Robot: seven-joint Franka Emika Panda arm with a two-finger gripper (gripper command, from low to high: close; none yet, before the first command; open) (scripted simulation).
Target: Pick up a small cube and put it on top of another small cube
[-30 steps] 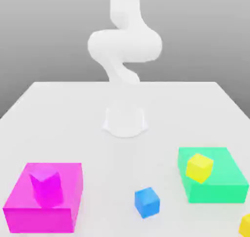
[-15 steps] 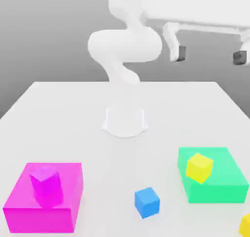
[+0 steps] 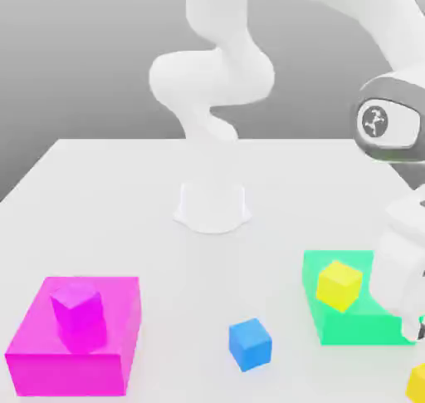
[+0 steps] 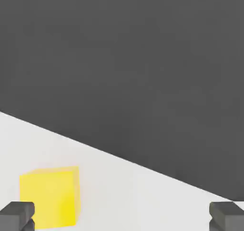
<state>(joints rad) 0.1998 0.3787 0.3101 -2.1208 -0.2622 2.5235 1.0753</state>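
- Exterior view: one yellow cube (image 3: 339,287) sat on the green block (image 3: 341,328), its twin, the other yellow cube (image 3: 417,385), on the table (image 3: 178,310).
- My claw (image 4: 121,216) stood wide apart — empty.
- Nothing was stacked; grasp, lift and placing — all remained.

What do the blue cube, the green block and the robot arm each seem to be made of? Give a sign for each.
Blue cube: perhaps matte plastic or painted wood; flat colour, no grain.
Green block: possibly smooth plastic; even colour, crisp edges.
Robot arm: probably painted metal or hard plastic; white, rounded, evenly shaded casing.
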